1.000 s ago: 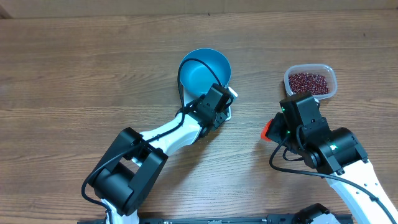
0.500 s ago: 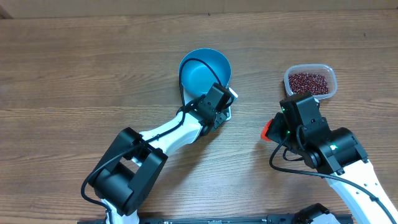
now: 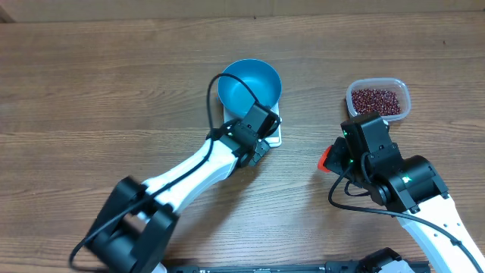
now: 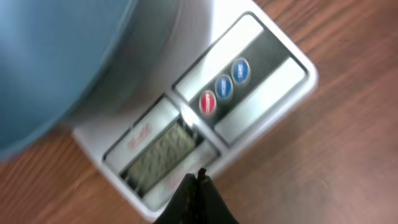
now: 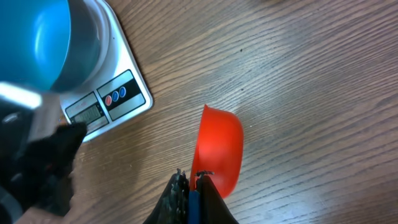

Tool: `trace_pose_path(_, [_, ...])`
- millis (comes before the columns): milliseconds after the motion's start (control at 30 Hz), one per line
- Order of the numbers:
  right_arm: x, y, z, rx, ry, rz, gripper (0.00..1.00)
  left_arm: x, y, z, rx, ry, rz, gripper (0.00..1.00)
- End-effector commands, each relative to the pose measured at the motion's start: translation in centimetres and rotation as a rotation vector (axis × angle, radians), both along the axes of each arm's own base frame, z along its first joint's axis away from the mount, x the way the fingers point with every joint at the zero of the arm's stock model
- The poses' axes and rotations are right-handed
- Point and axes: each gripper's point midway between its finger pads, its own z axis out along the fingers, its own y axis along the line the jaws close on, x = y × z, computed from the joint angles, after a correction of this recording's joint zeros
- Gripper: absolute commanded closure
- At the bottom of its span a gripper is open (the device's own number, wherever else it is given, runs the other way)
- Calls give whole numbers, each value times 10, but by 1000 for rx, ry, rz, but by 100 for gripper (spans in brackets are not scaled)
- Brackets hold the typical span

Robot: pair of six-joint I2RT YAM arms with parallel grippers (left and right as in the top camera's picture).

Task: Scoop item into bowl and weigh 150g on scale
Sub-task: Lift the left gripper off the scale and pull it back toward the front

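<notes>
Two arms at wooden table [image 3: 91, 91]. Blue bowl [image 3: 250, 85] sits on scale [image 5: 109, 99], looks empty. Clear container [image 3: 404, 95] well right of scale, holds all beans [image 3: 377, 99]. Right gripper [image 5: 189, 180] clamped on red scoop [image 5: 219, 149]; scoop empty, between scale and container. Left gripper [image 4: 198, 177] pinched closed, holding nothing, tips just above scale's display edge. Risks: left tips pressing scale would falsify reading; overfilled scoop would spill beans en route.

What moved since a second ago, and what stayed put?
The left arm's elbow swung out to the left and lower, and its shut left tool drew back a little toward the robot, ending by the scale. Nothing was grabbed or let go. The bowl, the beans and the right tool, holding the red scoop, stayed put.
</notes>
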Motion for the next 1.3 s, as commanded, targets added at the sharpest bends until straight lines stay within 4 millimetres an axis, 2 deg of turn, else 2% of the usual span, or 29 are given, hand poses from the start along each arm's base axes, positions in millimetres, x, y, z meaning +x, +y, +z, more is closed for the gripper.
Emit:
trace_pose_path(0, [5, 1, 16, 16, -50, -3, 96, -18, -5, 30, -104, 30, 17, 96])
trace_pose_path(100, [5, 1, 16, 16, -50, -3, 96, -33, -3, 46, -145, 60, 4, 95])
trace_pose_path(133, [5, 1, 16, 16, -50, -3, 96, -37, -1, 53, -157, 63, 21, 88])
trace_pose_path(167, [5, 1, 16, 16, -50, -2, 96, -40, 3, 59, -168, 63, 39, 62])
trace_pose_path(200, [5, 1, 16, 16, -50, -2, 96, -43, 5, 65, -179, 62, 55, 0])
trace_pose_path(467, [4, 0, 15, 13, -45, -2, 96, -64, 20, 119, -300, 10, 124, 1])
trace_pose_path(500, [3, 0, 15, 11, -43, 1, 96, -68, 23, 133, -335, -12, 137, 0])
trace_pose_path(667, [2, -2, 14, 4, -36, -1, 96, -76, 34, 172, -414, -109, 144, 1])
trace_pose_path(733, [1, -2, 14, 3, -34, -1, 96, -79, 37, 180, -430, -130, 145, 0])
trace_pose_path(900, [1, -2, 13, 1, -30, 0, 96, -87, 47, 184, -426, -134, 164, 0])
trace_pose_path(1000, [0, -2, 13, 0, -27, 0, 96, -88, 64, 180, -392, -135, 257, 0])
trace_pose_path(1100, [0, -2, 13, -8, -29, 16, 96, -87, 77, 179, -349, -160, 304, 0])
trace_pose_path(1267, [0, -2, 13, -8, -29, 16, 96, -80, 84, 183, -327, -202, 318, 0])
